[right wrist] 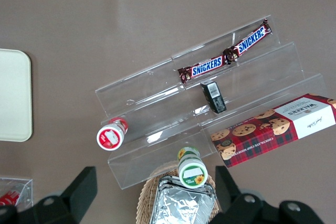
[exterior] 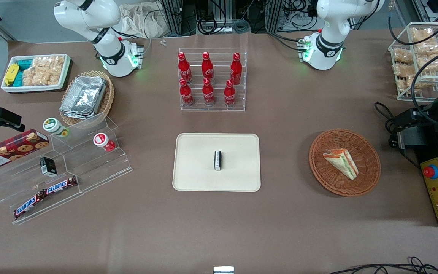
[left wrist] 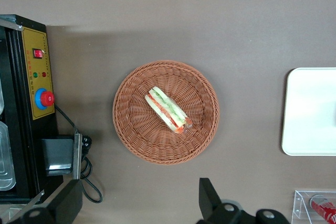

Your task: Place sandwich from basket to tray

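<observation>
The sandwich, a wrapped wedge with orange-red and green layers, lies in the round reddish-brown wicker basket toward the working arm's end of the table. It also shows in the left wrist view, lying in the basket. The cream tray lies mid-table with a small black-and-white object on it; the tray's edge shows in the left wrist view. My left gripper hangs high over the table, just farther from the front camera than the basket. It is wide open and empty. It shows in the front view.
A clear rack of red cola bottles stands farther from the front camera than the tray. A control box with a red button, a black box with cables and a wire rack of snack bags stand beside the basket.
</observation>
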Controlling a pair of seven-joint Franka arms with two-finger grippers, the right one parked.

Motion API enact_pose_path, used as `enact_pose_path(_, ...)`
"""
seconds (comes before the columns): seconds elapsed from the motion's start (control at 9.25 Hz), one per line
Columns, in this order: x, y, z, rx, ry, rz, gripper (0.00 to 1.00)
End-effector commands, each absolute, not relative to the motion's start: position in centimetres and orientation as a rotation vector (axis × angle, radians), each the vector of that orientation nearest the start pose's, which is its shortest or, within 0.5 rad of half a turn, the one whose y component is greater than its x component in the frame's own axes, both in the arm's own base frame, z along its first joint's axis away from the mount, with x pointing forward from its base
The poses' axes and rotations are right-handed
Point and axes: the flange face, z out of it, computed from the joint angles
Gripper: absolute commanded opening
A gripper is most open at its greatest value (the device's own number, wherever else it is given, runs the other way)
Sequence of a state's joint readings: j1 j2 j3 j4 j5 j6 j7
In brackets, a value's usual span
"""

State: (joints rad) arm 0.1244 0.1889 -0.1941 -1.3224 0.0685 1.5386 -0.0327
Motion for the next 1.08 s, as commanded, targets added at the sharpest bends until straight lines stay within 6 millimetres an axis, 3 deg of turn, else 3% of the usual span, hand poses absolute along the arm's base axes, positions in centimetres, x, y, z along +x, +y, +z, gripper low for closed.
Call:
enact_pose_path(0.0,60.3,-2.0,63.3,-3.089,0.055,-0.039,1.00)
enact_pose_path(0.22,60.4,-2.2,63.0,-3.090,0.057,-0.032,1.00)
enact_pose_path(0.43,60.3,-2.3,61.5,-3.087,0.072,0.017,1.00)
enact_pose_path(0.76,59.7,-2.7,56.8,-3.079,0.025,0.136,1.00)
enact_pose_path(0.97,59.0,-3.1,53.8,-3.072,-0.082,0.111,1.00)
